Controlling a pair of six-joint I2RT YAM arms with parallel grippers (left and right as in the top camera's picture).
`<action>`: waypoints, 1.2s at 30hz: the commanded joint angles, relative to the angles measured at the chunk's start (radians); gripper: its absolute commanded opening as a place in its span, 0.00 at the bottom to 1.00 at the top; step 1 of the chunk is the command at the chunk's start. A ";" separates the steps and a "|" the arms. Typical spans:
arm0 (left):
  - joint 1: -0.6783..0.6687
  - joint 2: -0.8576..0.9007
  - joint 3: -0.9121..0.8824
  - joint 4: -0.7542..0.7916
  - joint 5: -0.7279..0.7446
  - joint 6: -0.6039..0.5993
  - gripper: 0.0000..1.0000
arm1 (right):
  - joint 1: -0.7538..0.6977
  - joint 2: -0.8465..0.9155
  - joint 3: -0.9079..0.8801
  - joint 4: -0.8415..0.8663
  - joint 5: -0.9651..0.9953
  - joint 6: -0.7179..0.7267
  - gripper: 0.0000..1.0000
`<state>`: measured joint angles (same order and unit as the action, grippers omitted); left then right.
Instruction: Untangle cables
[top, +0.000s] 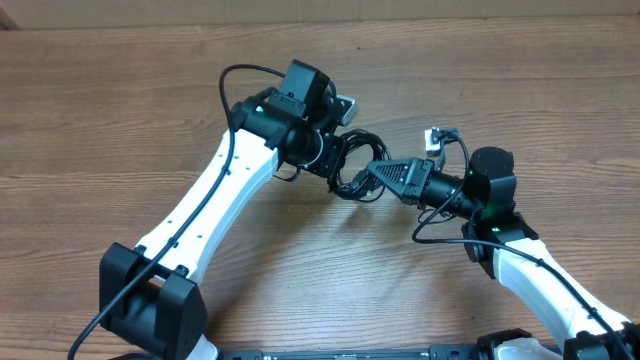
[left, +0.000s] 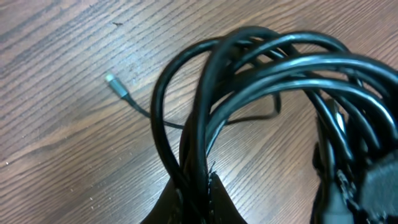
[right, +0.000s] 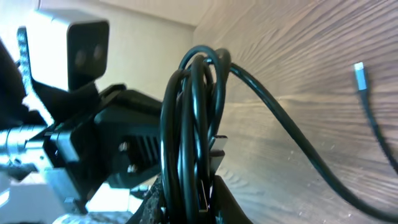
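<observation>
The cables (top: 360, 150) form a black looped bundle held above the wooden table between both arms. In the left wrist view the loops (left: 249, 62) rise from my left gripper (left: 198, 182), which is shut on several strands. One thin cord hangs over the wood to a silvery plug tip (left: 115, 86). My right gripper (right: 194, 186) is shut on the same bundle (right: 193, 93), with strands pinched between its fingers. A loose strand runs off right, and a plug tip (right: 359, 73) hangs above the table. Seen from overhead, the left gripper (top: 333, 165) and right gripper (top: 373, 176) nearly touch.
The table (top: 120, 100) is bare wood all round. The left arm (top: 210, 200) reaches in from the lower left and the right arm (top: 520, 260) from the lower right. The left wrist's white camera box (right: 78, 50) sits close behind the bundle.
</observation>
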<state>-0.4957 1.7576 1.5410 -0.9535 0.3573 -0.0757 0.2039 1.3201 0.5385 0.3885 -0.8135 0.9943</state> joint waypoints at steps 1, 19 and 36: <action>-0.068 -0.028 0.027 0.002 0.175 0.009 0.04 | 0.005 0.001 0.013 -0.002 0.211 -0.040 0.04; -0.068 -0.028 0.027 0.084 0.346 0.009 0.04 | 0.005 0.000 0.013 -0.071 0.338 -0.112 0.15; -0.005 -0.028 0.027 0.045 0.137 -0.064 0.04 | -0.056 -0.132 0.013 -0.033 0.289 -0.112 0.61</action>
<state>-0.5343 1.7557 1.5501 -0.8894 0.5301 -0.1009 0.1894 1.2922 0.5373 0.3275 -0.5205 0.8833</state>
